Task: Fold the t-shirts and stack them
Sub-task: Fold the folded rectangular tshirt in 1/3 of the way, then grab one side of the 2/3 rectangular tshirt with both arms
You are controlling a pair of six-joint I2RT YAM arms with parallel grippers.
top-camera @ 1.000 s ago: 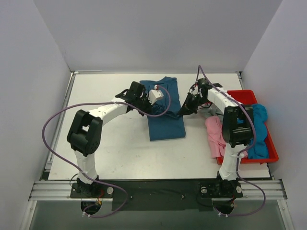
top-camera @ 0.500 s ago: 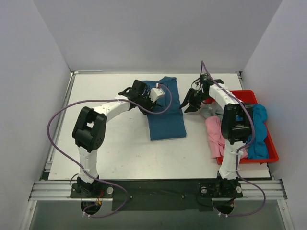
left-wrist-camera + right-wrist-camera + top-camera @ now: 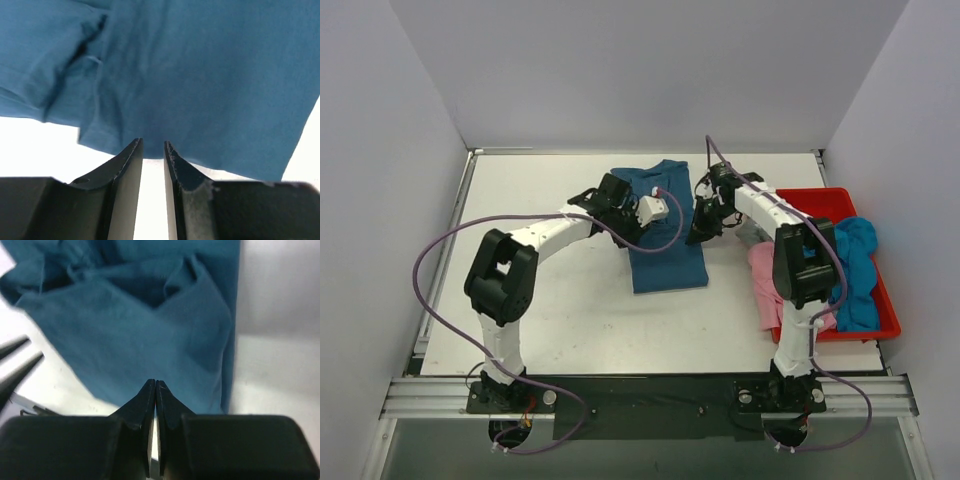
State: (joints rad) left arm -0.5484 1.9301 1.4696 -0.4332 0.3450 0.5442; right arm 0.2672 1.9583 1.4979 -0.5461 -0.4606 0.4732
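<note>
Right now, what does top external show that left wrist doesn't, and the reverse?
Only top external: the red tray holding the turquoise shirt, the pink shirt hanging over its left rim, and the right gripper at the right edge of the dark teal shirt. Only left wrist: the left gripper's fingers narrowly apart with nothing between them, tips at the shirt's edge. Both: the dark teal shirt on the white table.

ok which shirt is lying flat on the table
The dark teal-blue t-shirt, spread flat on the table. The pink t-shirt drapes over the red tray at its left side, and the turquoise t-shirt is heaped inside it.
</note>
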